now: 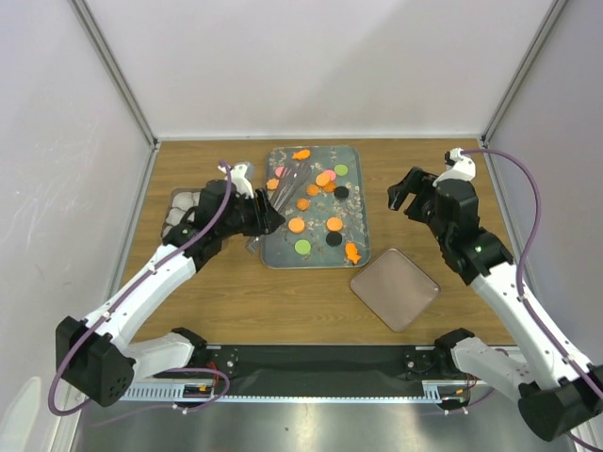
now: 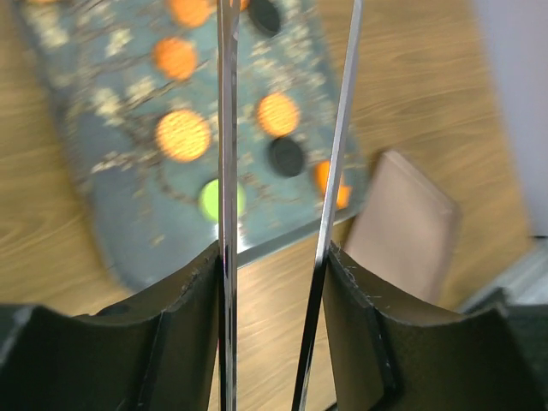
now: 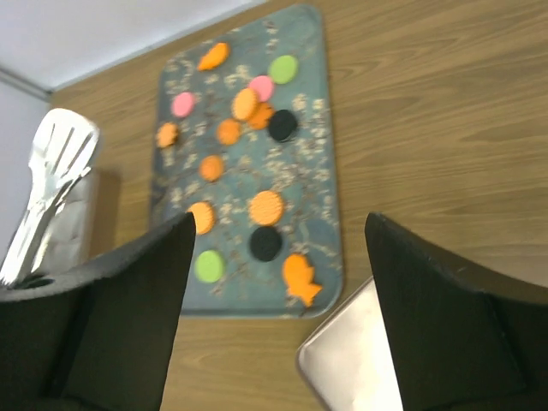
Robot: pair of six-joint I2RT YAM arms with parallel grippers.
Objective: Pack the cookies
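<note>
top external view: the cookies (image 1: 296, 225) lie loose on a floral tray (image 1: 317, 260) at mid bench (image 1: 236, 301). they are small flat discs in orange, pink, green and black, with orange fish shapes at the far and near-right ends. the left gripper (image 1: 271, 218) sits at the tray's left edge, clamped on metal tongs (image 1: 287, 188) that reach over the tray. the right gripper (image 1: 400, 195) hangs well to the right of the tray, jaws wide and holding nothing. a brown square dish (image 1: 394, 288) lies near the tray's near-right corner.

left wrist view: both fingers (image 2: 180, 334) press the two thin tong arms. blurred orange, black and green discs lie on the tray beyond.

right wrist view: the spread fingers (image 3: 128, 291) frame the tray. the orange discs show a dotted face, and a fish cookie (image 3: 301, 277) lies at the near corner.
</note>
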